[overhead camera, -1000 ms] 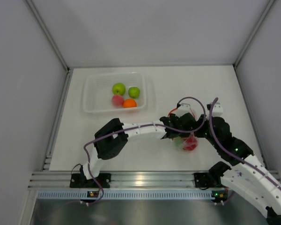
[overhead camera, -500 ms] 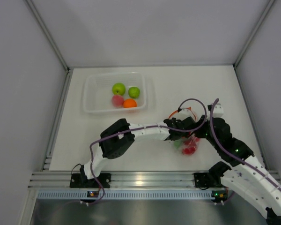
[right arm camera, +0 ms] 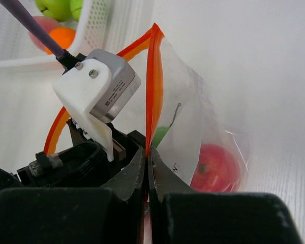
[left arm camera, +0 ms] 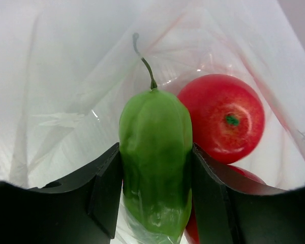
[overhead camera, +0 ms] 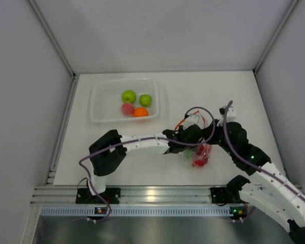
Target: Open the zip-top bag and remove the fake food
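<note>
Narrowing inside the bag (right arm camera: 193,101), the left pincer (left arm camera: 156,157) had clamped the green fruit (left arm camera: 155,122). The right pincer (right arm camera: 148,168) stayed pinched on the zipper strip (right arm camera: 153,76). Extraction looked ready.

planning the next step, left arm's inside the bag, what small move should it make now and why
Probably draw the left gripper back out of the zip-top bag: its jaws press both sides of the green fruit, and the right gripper pinches the orange zipper strip, holding the mouth open.
</note>
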Action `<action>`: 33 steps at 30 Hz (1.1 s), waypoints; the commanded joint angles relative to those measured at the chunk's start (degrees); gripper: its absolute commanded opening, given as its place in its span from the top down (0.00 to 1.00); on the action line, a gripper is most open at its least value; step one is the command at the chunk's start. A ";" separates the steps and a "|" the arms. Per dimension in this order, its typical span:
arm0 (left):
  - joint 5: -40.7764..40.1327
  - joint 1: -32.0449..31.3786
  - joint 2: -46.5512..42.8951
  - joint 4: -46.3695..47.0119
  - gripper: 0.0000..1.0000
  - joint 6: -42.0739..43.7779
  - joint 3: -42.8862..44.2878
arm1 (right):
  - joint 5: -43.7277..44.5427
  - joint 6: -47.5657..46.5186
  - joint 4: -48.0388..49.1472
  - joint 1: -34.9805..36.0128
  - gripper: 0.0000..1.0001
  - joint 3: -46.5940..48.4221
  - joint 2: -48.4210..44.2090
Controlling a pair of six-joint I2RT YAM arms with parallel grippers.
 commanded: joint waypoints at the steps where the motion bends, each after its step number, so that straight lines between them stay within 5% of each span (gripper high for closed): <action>1: -0.21 -1.64 -8.01 10.70 1.00 2.29 -2.39 | -0.05 -2.04 4.36 -0.27 1.00 2.14 2.75; 7: -5.76 -1.12 -9.86 11.85 1.00 4.40 -4.15 | -8.23 -1.95 6.74 -0.01 1.00 2.31 5.21; 19: -5.42 0.38 -13.10 16.86 1.00 5.37 -10.74 | 10.31 -8.28 -1.61 1.49 1.00 7.58 9.17; 25: 0.20 0.38 -17.58 30.36 1.00 8.17 -19.00 | 4.09 -8.20 2.60 1.49 1.00 8.55 12.77; 33: -0.22 0.38 -19.70 37.42 1.00 14.68 -20.68 | 3.28 -5.47 5.51 7.02 1.00 8.03 14.71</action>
